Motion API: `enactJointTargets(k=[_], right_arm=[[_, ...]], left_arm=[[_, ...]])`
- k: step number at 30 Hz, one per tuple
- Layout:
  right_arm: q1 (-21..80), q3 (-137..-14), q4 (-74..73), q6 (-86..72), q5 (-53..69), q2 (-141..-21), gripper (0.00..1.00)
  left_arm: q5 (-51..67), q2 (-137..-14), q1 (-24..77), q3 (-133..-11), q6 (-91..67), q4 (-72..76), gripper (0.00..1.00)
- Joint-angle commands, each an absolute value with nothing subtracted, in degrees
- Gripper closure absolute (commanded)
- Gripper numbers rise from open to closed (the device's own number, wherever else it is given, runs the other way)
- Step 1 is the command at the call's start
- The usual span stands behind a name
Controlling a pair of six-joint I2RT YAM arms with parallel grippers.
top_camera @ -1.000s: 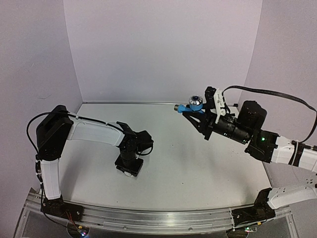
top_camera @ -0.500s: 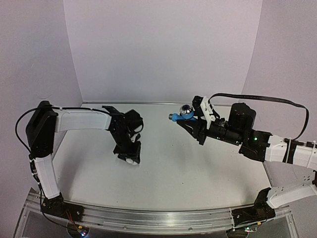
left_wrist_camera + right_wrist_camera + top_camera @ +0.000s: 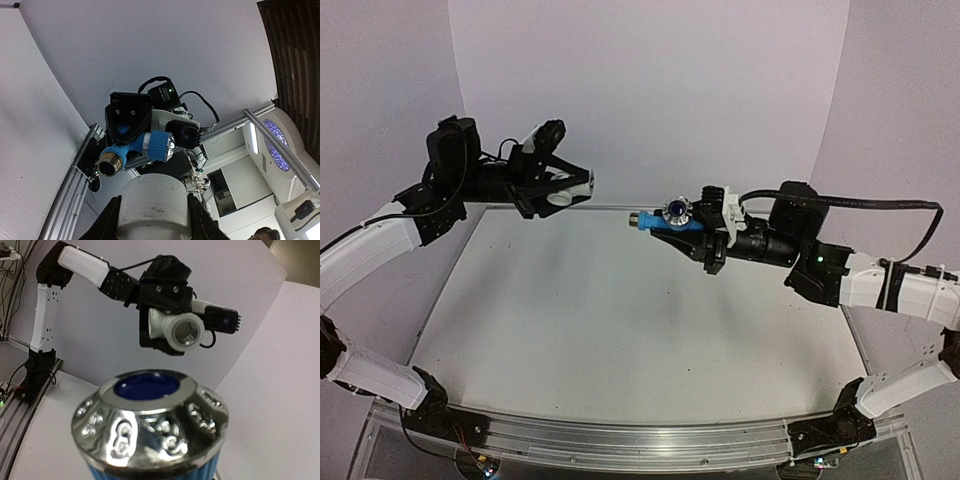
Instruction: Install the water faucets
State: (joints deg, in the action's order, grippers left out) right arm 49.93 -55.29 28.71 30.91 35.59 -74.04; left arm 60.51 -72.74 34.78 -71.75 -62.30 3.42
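Observation:
My right gripper [image 3: 688, 228] is shut on the light-blue water faucet [image 3: 660, 221] and holds it in the air over the back of the table. Its silvery knob [image 3: 677, 208] points up and its threaded brass end [image 3: 634, 218] points left. The knob [image 3: 150, 415] fills the lower right wrist view and hides my fingers. My left gripper [image 3: 563, 190] is shut on the white cylindrical fitting [image 3: 575, 190], raised at the back left with its open end facing right. In the left wrist view, the fitting [image 3: 152, 202] sits just below the faucet [image 3: 145, 145]. The two parts are apart.
The grey table [image 3: 620, 330] lies well below both grippers. Lilac walls [image 3: 650, 90] close the back and both sides. An aluminium rail [image 3: 620, 445] runs along the near edge. A black cable [image 3: 860, 205] loops over the right arm.
My left arm has lifted the white fitting off the table and up to the back left. My right arm has carried the faucet left, towards the fitting.

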Motion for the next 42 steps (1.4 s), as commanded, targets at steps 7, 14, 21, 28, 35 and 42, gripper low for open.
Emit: enactJointTargets(k=[7, 14, 21, 28, 35, 42], right_arm=[[50.3, -67.2, 37.3, 31.8, 45.8, -82.2, 1.00], [50.3, -70.0, 38.1, 29.4, 46.1, -85.5, 1.00], [50.4, -70.9, 38.7, 27.5, 45.9, -86.6, 1.00], [50.4, -72.2, 39.0, 26.1, 46.3, -87.9, 1.00], [50.4, -72.4, 39.4, 25.2, 46.9, -88.4, 1.00], [51.2, -71.5, 40.0, 25.4, 46.8, -88.7, 1.00]], left_arm=[[64.5, -70.9, 34.6, -64.0, -80.0, 22.5, 1.00], [65.3, -70.7, 34.6, -62.7, -79.9, 22.6, 1.00], [65.5, -70.3, 34.6, -62.1, -79.6, 22.7, 1.00], [65.3, -69.9, 34.6, -61.3, -79.6, 22.7, 1.00], [64.6, -69.6, 34.6, -61.2, -79.6, 22.8, 1.00], [64.3, -69.5, 34.6, -61.1, -79.9, 23.1, 1.00]])
